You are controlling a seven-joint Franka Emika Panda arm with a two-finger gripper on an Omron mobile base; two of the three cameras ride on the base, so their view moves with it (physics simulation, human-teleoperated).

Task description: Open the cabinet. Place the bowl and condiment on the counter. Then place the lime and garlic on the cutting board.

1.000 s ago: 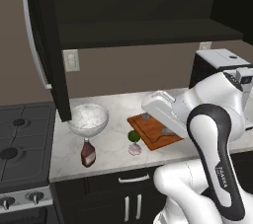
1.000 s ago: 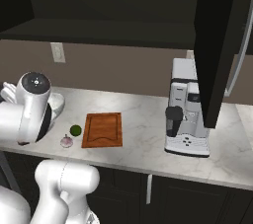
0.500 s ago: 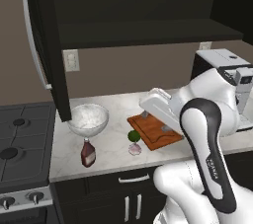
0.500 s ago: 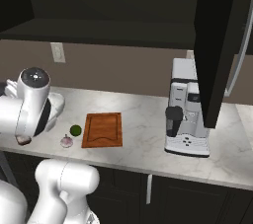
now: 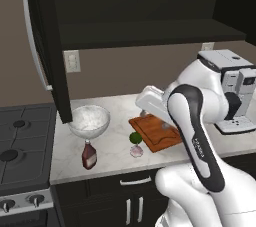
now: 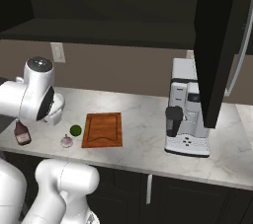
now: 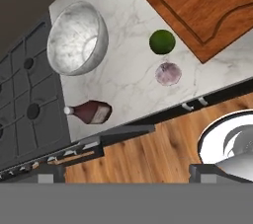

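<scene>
Counter (image 5: 115,146), white marble. Holds: bowl (image 5: 89,120) near the stove-side end; bottle (image 5: 89,154) at the front edge; lime (image 5: 135,137) and garlic (image 5: 136,150) just beside the board (image 5: 152,128); coffee machine (image 6: 187,107) toward the far end.

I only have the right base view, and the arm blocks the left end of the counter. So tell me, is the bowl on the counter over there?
Observer: Yes. In the left base view the bowl sits on the counter, close to the stove.
Operator: Is anything in it?
Observer: No. The hand view looks straight into it, and it is empty.
Operator: I can just see the condiment at the edge of my picture. Is it standing or tipped over?
Observer: The condiment stands upright in front of the bowl, near the counter's front edge.
</scene>
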